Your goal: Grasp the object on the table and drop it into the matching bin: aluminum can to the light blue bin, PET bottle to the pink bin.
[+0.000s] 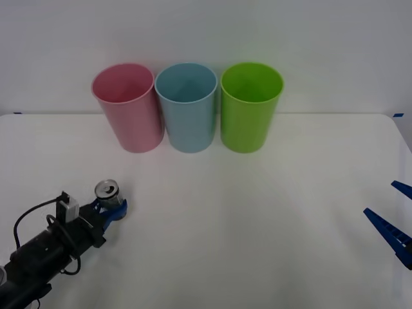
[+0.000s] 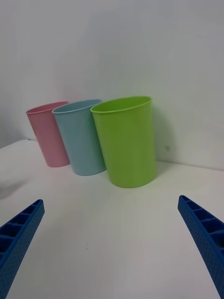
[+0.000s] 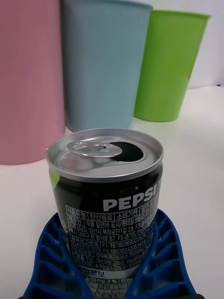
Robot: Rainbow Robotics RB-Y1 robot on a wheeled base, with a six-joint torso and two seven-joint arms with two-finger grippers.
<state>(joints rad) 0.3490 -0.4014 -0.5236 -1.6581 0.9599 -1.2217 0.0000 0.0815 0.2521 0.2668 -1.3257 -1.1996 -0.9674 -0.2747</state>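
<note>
The table (image 1: 270,212) was a wide, plain white surface, and at its far edge three bins stood in a row, each close beside the next — the pink bin (image 1: 128,106) on the left, the light blue bin (image 1: 187,105) in the middle, a lime green bin (image 1: 250,105) on the right. All three were upright and looked empty from above.

I judged the step in hand to be the grasp itself. My left gripper (image 1: 112,209) sat low at the near left of the table, its blue ribbed fingers (image 3: 51,261) curved around the aluminum can (image 3: 108,205) and pressed to its sides, so I took it as clamped on the can. The can was upright in front of the pink bin and well apart from it. Whether it had left the table I could not tell. My right gripper (image 1: 394,222) waited at the right edge of the table with its fingers spread wide, holding nothing.

The next move, as I read it, called for a lift high enough to clear the rims, then a carry forward and to the right — past the pink bin to the light blue one — before letting go over its mouth.

The can was small beside the bins: silver top, pull tab, opened mouth, dark body with white lettering.
</note>
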